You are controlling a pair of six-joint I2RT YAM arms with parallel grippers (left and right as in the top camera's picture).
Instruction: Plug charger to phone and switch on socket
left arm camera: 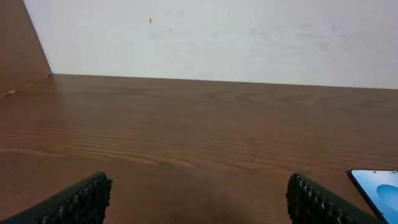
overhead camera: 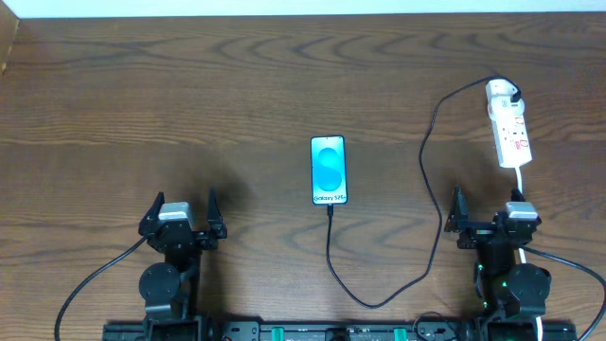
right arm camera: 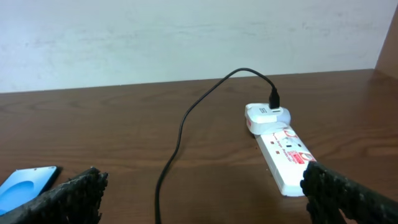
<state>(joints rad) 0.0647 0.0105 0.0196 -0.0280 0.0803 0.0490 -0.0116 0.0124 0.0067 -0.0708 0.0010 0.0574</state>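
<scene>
The phone [overhead camera: 329,170] lies face up mid-table with its blue screen lit. The charger cable [overhead camera: 379,301] runs from the phone's near edge, where its tip meets the phone, loops toward me, then climbs right to the white plug [overhead camera: 502,92] seated in the far end of the socket [overhead camera: 509,128]. My left gripper [overhead camera: 185,201] is open at the near left, over bare wood. My right gripper [overhead camera: 489,203] is open just short of the socket's near end. The right wrist view shows the socket [right arm camera: 283,152], the plug [right arm camera: 264,115], the cable [right arm camera: 180,134] and a corner of the phone [right arm camera: 25,185].
The wooden table [overhead camera: 189,95] ends at a white wall along the far edge, with a raised wooden side at the far left [left arm camera: 18,56]. The socket's white lead [overhead camera: 523,180] runs toward the right arm's base. The phone's corner [left arm camera: 379,186] shows in the left wrist view.
</scene>
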